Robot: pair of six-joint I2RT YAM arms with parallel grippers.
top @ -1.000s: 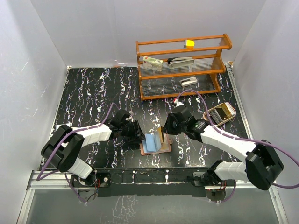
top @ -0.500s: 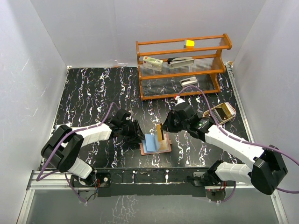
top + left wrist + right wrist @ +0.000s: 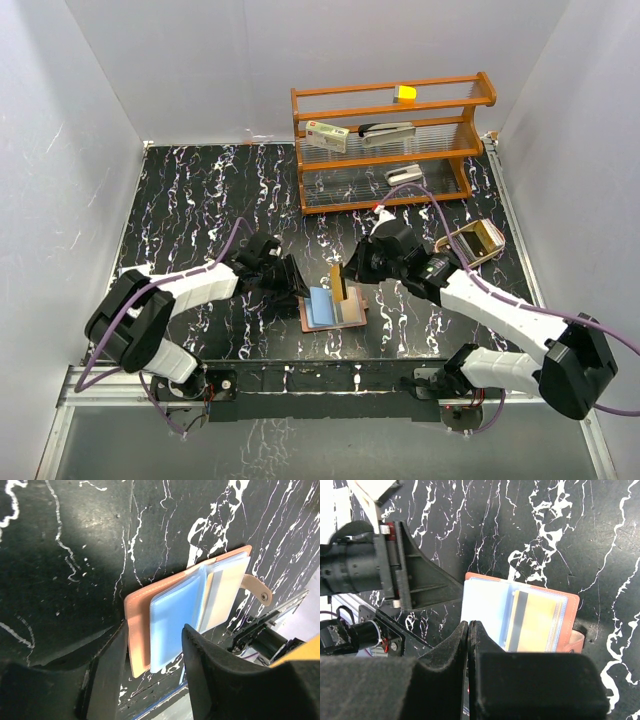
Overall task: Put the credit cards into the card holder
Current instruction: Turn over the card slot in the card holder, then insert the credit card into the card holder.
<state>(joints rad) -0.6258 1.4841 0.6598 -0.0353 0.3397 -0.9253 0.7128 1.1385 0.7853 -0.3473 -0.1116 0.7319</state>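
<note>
The card holder lies open and flat on the counter, close to the near edge and between your two arms. It is a small folding wallet of smooth, salmon-to-reddish-brown leather-like material with rounded corners. Glossy clear plastic sleeves are fanned out inside it. A short snap tab sticks out from the holder's right side.

A thin light blue card sits in the holder's left sleeve. A tan card with a dark stripe along one edge sits in the right sleeve.

Your left gripper is at the holder's left edge. Its blunt black fingers are spread apart, one on each side of that edge. You cannot tell whether they press on it.

Your right gripper hangs just above the holder. Its fingers are pinched together on an orange card, which stands on edge over the holder's middle.

The counter is glossy black with white marble-like veins. Beyond the holder stands a wooden rack with orange-brown rails and clear shelves. A tan tray lies to the holder's right and further back. Plain white walls close in the counter on three sides.
</note>
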